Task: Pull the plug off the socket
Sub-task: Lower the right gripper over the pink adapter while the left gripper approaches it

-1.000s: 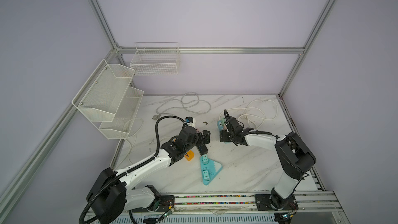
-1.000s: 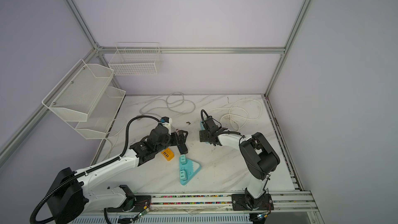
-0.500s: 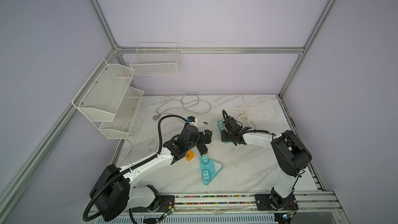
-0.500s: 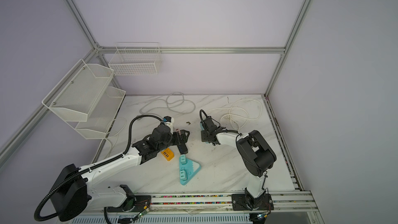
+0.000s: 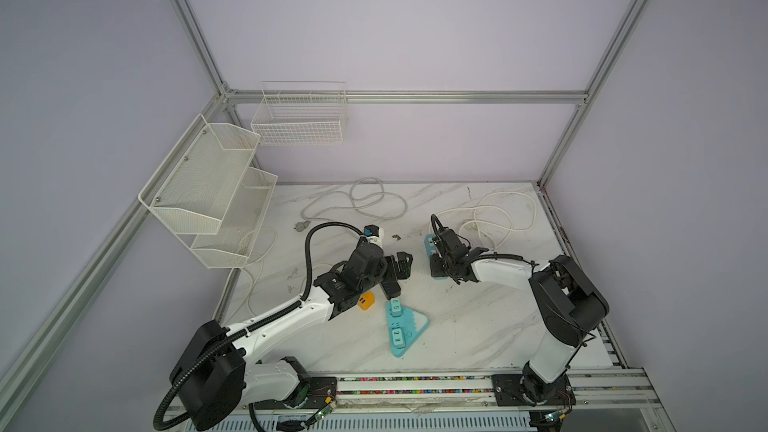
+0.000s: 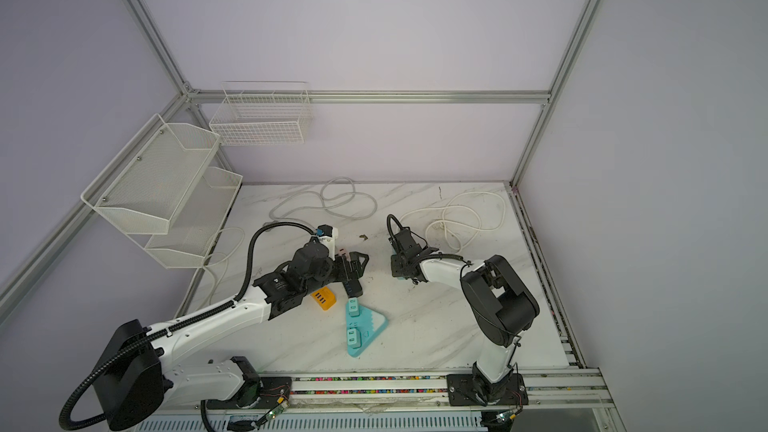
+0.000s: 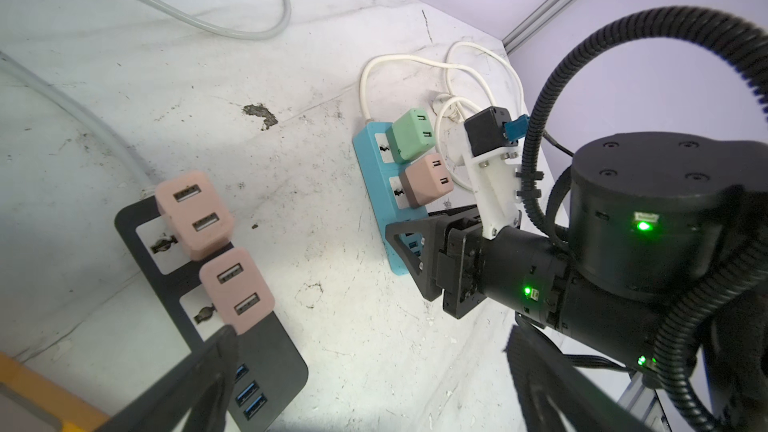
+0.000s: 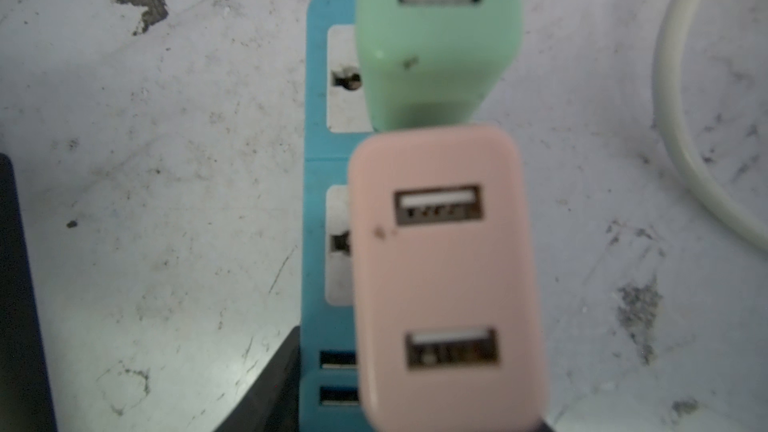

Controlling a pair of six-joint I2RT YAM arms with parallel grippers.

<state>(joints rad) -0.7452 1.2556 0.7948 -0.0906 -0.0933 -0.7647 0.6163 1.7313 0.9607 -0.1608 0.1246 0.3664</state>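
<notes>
Blue socket strip (image 7: pixel 365 162) lies on the marble table (image 7: pixel 291 118), right of centre in both top views, with a pink plug (image 7: pixel 426 184) and a green plug (image 7: pixel 411 139) seated in it side by side. Right gripper (image 5: pixel 439 261) is low at the pink plug; whether its jaws clamp it cannot be told. Left gripper (image 5: pixel 401 268), jaws wide apart and empty, stands over the black strip (image 7: pixel 274 351)

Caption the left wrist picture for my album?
Right claw beside blue power strip holding green charger and pink charger.
</notes>
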